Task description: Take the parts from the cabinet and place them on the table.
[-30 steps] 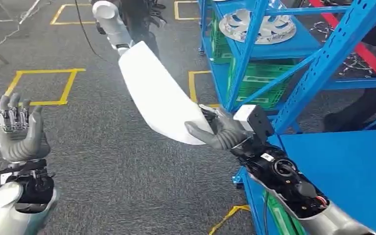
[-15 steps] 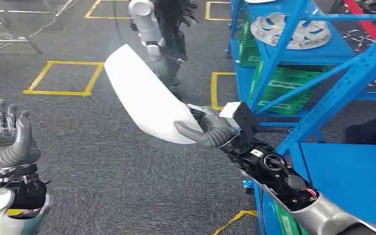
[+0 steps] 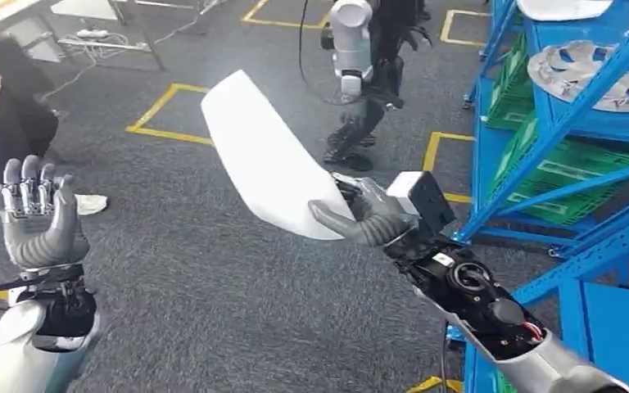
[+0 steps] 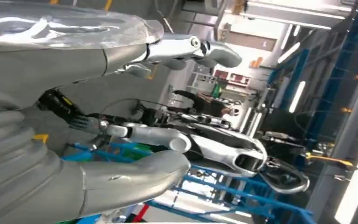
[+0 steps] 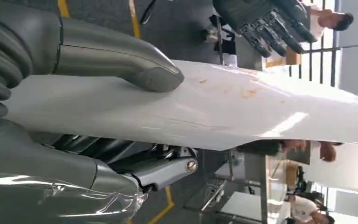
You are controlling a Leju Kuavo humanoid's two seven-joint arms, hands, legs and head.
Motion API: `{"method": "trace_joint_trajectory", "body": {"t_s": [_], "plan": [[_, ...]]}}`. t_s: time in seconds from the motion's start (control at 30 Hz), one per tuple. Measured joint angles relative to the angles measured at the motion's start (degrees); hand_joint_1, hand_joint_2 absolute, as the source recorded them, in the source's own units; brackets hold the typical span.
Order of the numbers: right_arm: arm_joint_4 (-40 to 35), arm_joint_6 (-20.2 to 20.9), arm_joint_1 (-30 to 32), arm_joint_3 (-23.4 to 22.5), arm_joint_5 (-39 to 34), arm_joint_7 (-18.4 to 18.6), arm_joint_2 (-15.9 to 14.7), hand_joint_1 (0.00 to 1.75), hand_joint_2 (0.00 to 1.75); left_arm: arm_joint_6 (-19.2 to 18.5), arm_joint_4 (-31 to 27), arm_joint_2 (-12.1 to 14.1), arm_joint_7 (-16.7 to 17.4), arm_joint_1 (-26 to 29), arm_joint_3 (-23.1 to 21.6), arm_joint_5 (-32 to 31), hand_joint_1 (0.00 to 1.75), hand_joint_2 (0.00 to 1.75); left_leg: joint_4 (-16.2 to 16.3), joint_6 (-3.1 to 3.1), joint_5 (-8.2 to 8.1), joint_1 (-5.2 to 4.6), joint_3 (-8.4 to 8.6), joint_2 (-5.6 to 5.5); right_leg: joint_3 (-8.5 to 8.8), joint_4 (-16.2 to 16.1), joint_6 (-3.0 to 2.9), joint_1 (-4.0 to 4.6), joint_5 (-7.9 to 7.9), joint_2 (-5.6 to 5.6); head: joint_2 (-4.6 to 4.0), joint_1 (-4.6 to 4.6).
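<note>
A long white curved panel [image 3: 266, 160] is held out over the grey carpet by my right hand [image 3: 366, 218], which grips its near end with the thumb across the top face. In the right wrist view the thumb [image 5: 121, 58] presses on the white panel [image 5: 223, 112] and darker fingers lie under it. My left hand [image 3: 37, 217] is raised at the left with its fingers apart and nothing in it. The blue cabinet [image 3: 569, 123] stands at the right, with a silver wheel-like part [image 3: 602, 74] on one shelf.
Another robot [image 3: 364, 57] stands on the carpet beyond the panel's far end. A person in dark clothes [image 3: 4, 106] is at the far left. Green crates [image 3: 577, 176] sit low in the cabinet. Yellow floor squares [image 3: 172, 115] mark the carpet, and a table's legs [image 3: 123, 24] stand at the top left.
The whole view has swung left, away from the cabinet, so the camera has moved. My right hand still holds the panel; a person has come into view at the left.
</note>
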Motion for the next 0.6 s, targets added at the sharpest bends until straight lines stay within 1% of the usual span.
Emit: {"method": "trace_joint_trajectory", "body": {"t_s": [0.03, 0.07, 0.1, 0.13, 0.17, 0.2, 0.23, 0.27, 0.3, 0.33, 0.37, 0.4, 0.43, 0.47, 0.5, 0.53, 0.57, 0.6], "plan": [[0.0, 0.0, -0.1, 0.0, 0.0, 0.0, 0.0, 1.75, 1.75, 0.0, 0.1, 0.0, 0.0, 0.1, 0.0, 0.0, 0.00, 1.75, -0.3, -0.44, 0.27, 0.13, -0.05, -0.75, 0.11, 0.0, -0.08, 0.08, 0.05, -0.63, 0.00, 0.09], [0.0, 0.0, -0.1, 0.0, 0.0, 0.0, 0.0, 1.75, 1.75, 0.0, 0.1, 0.1, 0.0, 0.0, 0.0, 0.0, 0.00, 1.75, -0.4, -0.78, 0.32, -0.32, -0.13, -1.12, 0.49, -0.7, -0.38, -0.48, 0.38, -1.39, 0.00, -0.09], [0.0, 0.0, -0.1, 0.0, 0.0, 0.0, 0.0, 1.75, 1.75, 0.0, 0.2, 0.0, 0.0, 0.0, 0.0, 0.0, 0.00, 1.75, 0.7, -0.68, -0.76, -0.37, -0.58, 2.21, 0.91, -1.3, -0.64, -0.53, 0.73, -2.28, 0.00, -0.20], [0.0, 0.0, -0.2, 0.0, 0.0, 0.0, 0.0, 1.75, 1.75, 0.0, 0.2, 0.1, 0.0, -0.3, 0.0, 0.0, 0.00, 1.75, 3.7, -0.86, -2.68, -0.43, -2.07, 4.62, 0.95, -1.5, -0.88, -0.53, 0.77, -2.89, 0.00, -0.94], [0.0, 0.0, -0.3, 0.0, 0.0, -0.1, 0.0, 1.75, 1.75, 0.0, 0.3, 0.0, 0.0, -0.5, 0.0, 0.0, 0.00, 1.75, 8.6, -1.18, -4.95, -0.37, -4.52, 5.75, 0.93, -1.5, -0.93, -0.48, 0.76, -3.62, 0.00, -1.33], [0.0, -0.1, -0.2, 0.0, 0.0, 0.0, 0.0, 1.75, 1.75, -0.1, 0.4, 0.0, 0.0, -0.4, 0.0, 0.0, 0.00, 1.75, 13.5, -1.47, -6.87, -0.21, -7.05, 6.15, 0.91, -1.4, -1.00, -0.45, 0.70, -4.37, 0.00, -1.44], [0.1, -0.1, -0.2, 0.0, 0.0, 0.0, 0.0, 1.75, 1.75, -0.2, 0.6, 0.0, -0.1, -0.3, 0.0, 0.0, 0.00, 1.75, 18.0, -1.80, -8.22, -0.05, -9.41, 6.32, 0.82, -1.4, -1.02, -0.45, 0.65, -5.23, 0.00, -1.60], [0.3, -0.1, -0.2, 0.1, 0.2, 0.0, 0.0, 1.75, 1.75, -0.2, 0.8, 0.0, -0.2, -0.3, 0.0, 0.0, 0.00, 1.75, 19.4, -2.00, -8.13, 0.11, -10.29, 6.47, 0.80, -1.4, -0.98, -0.47, 0.62, -5.93, 0.00, -1.90], [0.4, 0.0, -0.2, 0.1, 0.2, 0.0, 0.0, 1.75, 1.75, -0.2, 1.0, 0.0, -0.2, -0.3, 0.0, 0.0, 0.00, 1.75, 17.7, -2.20, -6.68, 0.32, -9.56, 6.64, 0.83, -1.4, -0.92, -0.49, 0.52, -6.67, 0.00, -2.14], [0.5, 0.0, -0.2, 0.1, 0.2, 0.0, 0.0, 1.75, 1.75, -0.2, 1.1, 0.0, -0.3, -0.3, 0.0, 0.0, 0.00, 1.75, 13.6, -2.28, -4.48, 0.44, -7.46, 6.93, 0.89, -1.3, -0.76, -0.53, 0.40, -7.29, 0.00, -2.34], [0.5, 0.0, -0.2, 0.1, 0.2, -0.1, 0.0, 1.75, 1.75, -0.2, 1.2, 0.0, -0.3, -0.4, 0.0, 0.0, 0.00, 1.75, 7.5, -2.32, -1.89, 0.49, -4.10, 7.71, 1.01, -1.2, -0.50, -0.65, 0.18, -7.93, 0.00, -2.54], [0.5, 0.0, -0.3, 0.1, 0.2, -0.1, 0.0, 1.75, 1.75, -0.2, 1.2, 0.0, -0.4, -0.5, 0.0, 0.0, 0.00, 1.75, 1.7, -2.34, 0.08, 0.47, -0.70, 9.54, 1.14, -0.9, -0.15, -0.64, -0.11, -8.51, 0.00, -2.76], [0.5, 0.0, -0.4, 0.1, 0.2, -0.2, 0.0, 1.75, 1.75, -0.2, 1.2, 0.0, -0.5, -0.7, 0.0, 0.0, 0.00, 1.75, 0.0, -2.07, -0.43, -0.15, 0.27, 10.64, 0.99, -0.7, 0.29, -0.17, -0.48, -8.83, 0.00, -3.36], [0.6, 0.0, -0.6, 0.1, 0.2, -0.2, 0.0, 1.75, 1.75, -0.2, 1.3, -0.1, -0.6, -0.7, 0.0, 0.0, 0.00, 1.75, -0.1, -1.32, -0.09, -0.07, 0.04, 9.54, 1.13, -0.7, 0.52, -0.13, -0.60, -9.32, 0.00, -3.19], [0.6, 0.1, -0.7, 0.1, 0.2, -0.3, 0.0, 1.75, 1.75, -0.3, 1.4, -0.1, -0.7, -0.6, 0.0, 0.0, 0.00, 1.75, 0.1, -0.95, -0.33, -0.13, -0.03, 9.20, 1.27, -0.8, 0.82, -0.03, -0.69, -9.62, 0.00, -2.71], [0.7, 0.1, -0.8, 0.1, 0.2, -0.3, 0.0, 1.75, 1.75, -0.3, 1.5, 0.0, -0.7, -0.6, 0.0, 0.0, 0.00, 1.75, 0.2, -0.68, -0.43, -0.26, -0.07, 8.56, 1.52, -0.8, 1.11, -0.16, -0.83, -10.05, 0.00, -2.56], [0.7, 0.1, -0.8, 0.2, 0.2, -0.3, 0.0, 1.75, 1.75, -0.3, 1.6, 0.0, -0.7, -0.6, 0.0, 0.0, 0.00, 1.75, 0.1, -0.19, -0.40, -0.20, 0.02, 7.94, 1.81, -0.8, 1.54, -0.24, -1.00, -10.68, 0.00, -2.60], [0.8, 0.1, -0.9, 0.1, 0.2, -0.3, 0.0, 1.75, 1.75, -0.3, 1.6, -0.1, -0.7, -0.6, 0.0, 0.0, 0.00, 1.75, -0.1, 0.18, -0.26, 0.27, 0.39, 7.42, 1.40, -0.2, 2.00, -0.67, -1.84, -9.17, 0.00, -2.47]]}}
